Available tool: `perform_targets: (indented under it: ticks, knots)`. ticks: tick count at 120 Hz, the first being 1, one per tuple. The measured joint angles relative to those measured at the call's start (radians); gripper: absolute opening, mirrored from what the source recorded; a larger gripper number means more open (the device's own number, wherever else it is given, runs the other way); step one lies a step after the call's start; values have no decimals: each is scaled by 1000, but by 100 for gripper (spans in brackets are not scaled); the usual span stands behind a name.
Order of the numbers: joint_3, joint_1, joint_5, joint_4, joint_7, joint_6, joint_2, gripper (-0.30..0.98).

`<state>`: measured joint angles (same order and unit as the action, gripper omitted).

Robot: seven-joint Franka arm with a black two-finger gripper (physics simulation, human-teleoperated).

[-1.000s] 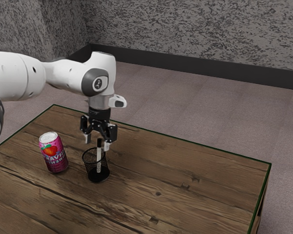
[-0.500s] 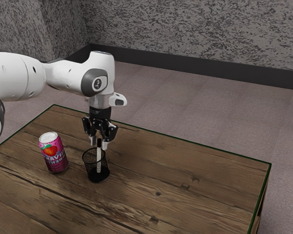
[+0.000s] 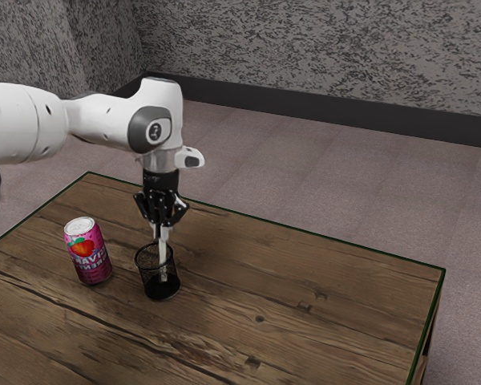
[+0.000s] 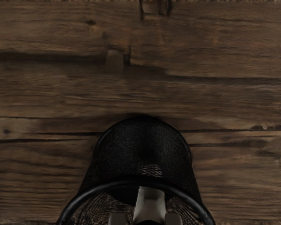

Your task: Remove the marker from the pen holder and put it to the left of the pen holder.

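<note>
Over the pen holder (image 3: pixel 151 277) in the exterior view, your tool (image 3: pixel 161 233) is closed on the marker's (image 3: pixel 163 253) upper end. In the wrist view, the marker's long axis runs from your tool down inside the rim.

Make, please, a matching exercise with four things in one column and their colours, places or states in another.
1. Can
2. Marker
3. Gripper
4. Holder

A. Shut on something pale
B. Black mesh, open at the top
C. Pink, standing on the table
D. Lower end inside the mesh

Pairs: 1-C, 2-D, 3-A, 4-B.
</note>
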<state>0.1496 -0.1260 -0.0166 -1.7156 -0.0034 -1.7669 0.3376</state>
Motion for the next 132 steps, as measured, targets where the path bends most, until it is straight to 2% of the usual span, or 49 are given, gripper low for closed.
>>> perform_targets:
  ticks: [18, 26, 33, 43, 56, 70, 93, 109, 132]
  knots:
    - [3, -2, 16, 14, -4, 80, -168, -8]
    - [-5, -6, 31, 77, -4, 116, -194, -9]
    - [-7, -21, 67, 168, 3, 138, -142, -9]
    - [-7, -21, 169, 287, 46, 142, -9, -9]
    - [-6, 21, 325, 343, 118, 119, 111, -10]
    - [-4, 88, 430, 354, 187, 103, 159, -10]
    - [-3, 142, 538, 348, 274, 90, 280, -10]
    - [-1, 174, 574, 340, 319, 86, 310, -10]
    - [-1, 179, 574, 333, 380, 90, 314, 32]
